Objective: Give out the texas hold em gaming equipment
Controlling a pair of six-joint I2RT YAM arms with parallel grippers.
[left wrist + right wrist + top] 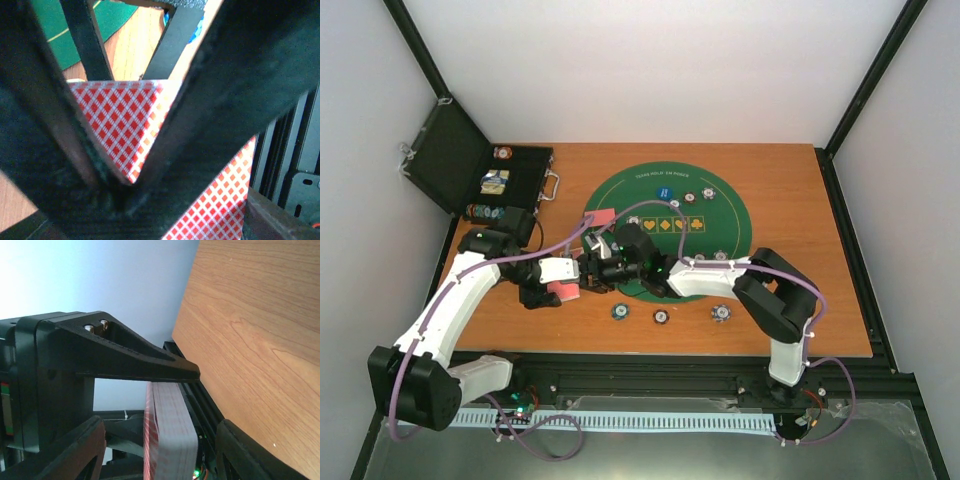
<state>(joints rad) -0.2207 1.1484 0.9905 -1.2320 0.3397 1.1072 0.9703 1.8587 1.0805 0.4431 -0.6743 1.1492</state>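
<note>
One deck of red-backed playing cards (564, 291) sits in the left gripper (552, 282), above bare wood just off the near-left rim of the green felt mat (720, 215). The left wrist view shows that gripper's fingers (235, 100) clamped on opposite edges of the deck's diamond-pattern back (115, 115). One loose red card (603, 216) lies on the mat's left edge. Three poker chips (661, 317) lie in a row on the wood between the mat and the near table edge, well apart from each other. Two more chips (710, 257) sit beside the right forearm. On the far part of the mat is one blue round button (663, 192) with a few small chips (699, 196) near it; their exact count is too small to tell. The right gripper (592, 272) faces the deck with jaws apart. In its wrist view the fingers (80, 450) stand on either side of the edge-on stack (170, 435), with a gap on each side and nothing held. A wide strip of bare table (790, 220) lies right of the mat. The open black case (450, 160) fills the far-left corner, close to the left elbow. The left arm rises from its base, bends near the case and reaches right. The right arm bends at the right and its forearm runs left over the mat's near rim.
</note>
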